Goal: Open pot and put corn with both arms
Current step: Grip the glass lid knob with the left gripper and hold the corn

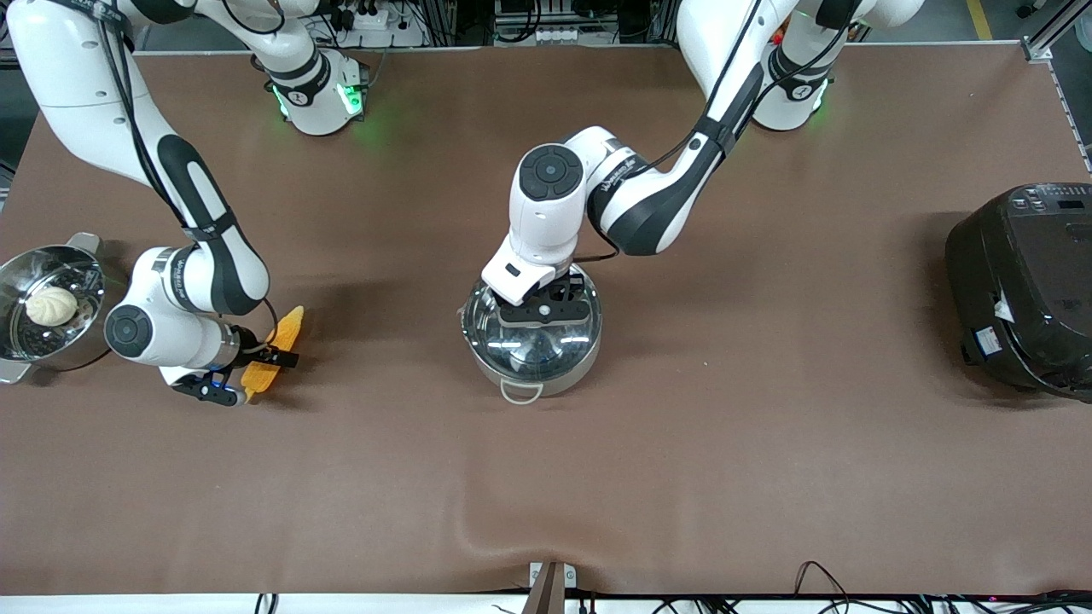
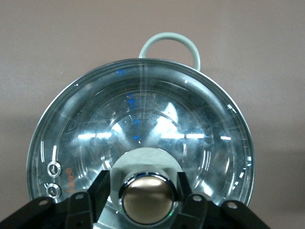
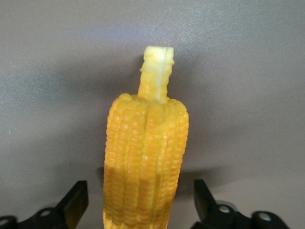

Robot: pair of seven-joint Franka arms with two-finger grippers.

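1. Fingers (image 2: 97,191) of the left gripper (image 2: 145,195) sit on either side of the copper-coloured knob (image 2: 145,200) of the glass lid (image 2: 143,129), close against it. The left wrist view shows this; in the front view the left gripper (image 1: 546,309) hides the knob.
2. Under that gripper the lid lies on the pot (image 1: 531,341), whose loop handle (image 1: 521,390) sticks out toward the front camera. The wrist view shows the bare steel inside through the glass more clearly than the front view.
3. Spread apart, the fingers (image 3: 74,202) of the right gripper (image 3: 140,205) straddle the corn (image 3: 145,162) with a gap on each side, not touching it. Its pale stem (image 3: 156,71) points away from the gripper.
4. In the front view the right gripper (image 1: 256,368) is low over the corn (image 1: 277,350), which lies on the brown table (image 1: 768,443), toward the right arm's end from the pot.
5. Only the front view shows a smaller steel pot (image 1: 47,311) holding a white bun (image 1: 51,304) beside the right arm, and a black rice cooker (image 1: 1024,286) at the left arm's end.
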